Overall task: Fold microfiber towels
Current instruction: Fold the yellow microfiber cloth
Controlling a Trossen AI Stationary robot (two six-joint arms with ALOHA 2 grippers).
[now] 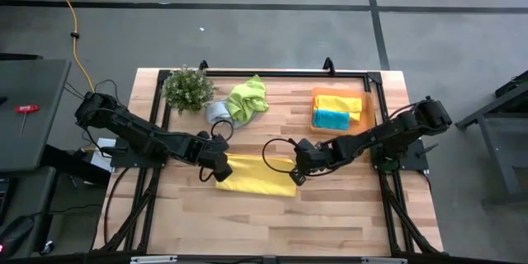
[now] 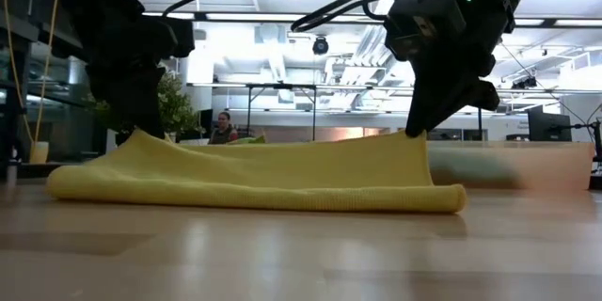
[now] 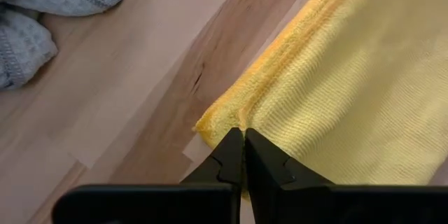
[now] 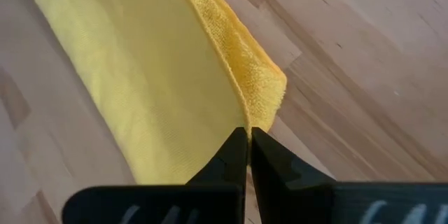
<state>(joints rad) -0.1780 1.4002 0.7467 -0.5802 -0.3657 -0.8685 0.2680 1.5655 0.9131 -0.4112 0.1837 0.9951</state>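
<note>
A yellow towel (image 1: 257, 176) lies folded into a long strip at the table's middle, with its rounded near fold (image 2: 254, 198) on the wood. My left gripper (image 1: 221, 169) is shut on its left far corner. My right gripper (image 1: 299, 172) is shut on its right far corner. A lime green towel (image 1: 247, 97) and a pale grey-blue towel (image 1: 219, 112) lie crumpled at the far side. A folded yellow towel (image 1: 338, 101) and a folded teal towel (image 1: 330, 120) lie on the orange tray (image 1: 369, 107). My left gripper pinches the strip's left far corner (image 3: 225, 120) between its two fingers, slanting down from the left. The corner is raised a little (image 2: 141, 136), and only the near part of the towel lies on the table. My right gripper pinches the strip's right far corner (image 4: 257, 105) between its two fingers, slanting down from the right. The hemmed edges of the layers meet there. The corner is raised a little (image 2: 411, 139), and the near fold stays on the table.
A small leafy plant (image 1: 188, 88) stands at the far left, next to the grey-blue towel. The orange tray sits at the far right. Bare wood (image 1: 264, 219) lies between the yellow strip and the table's near edge.
</note>
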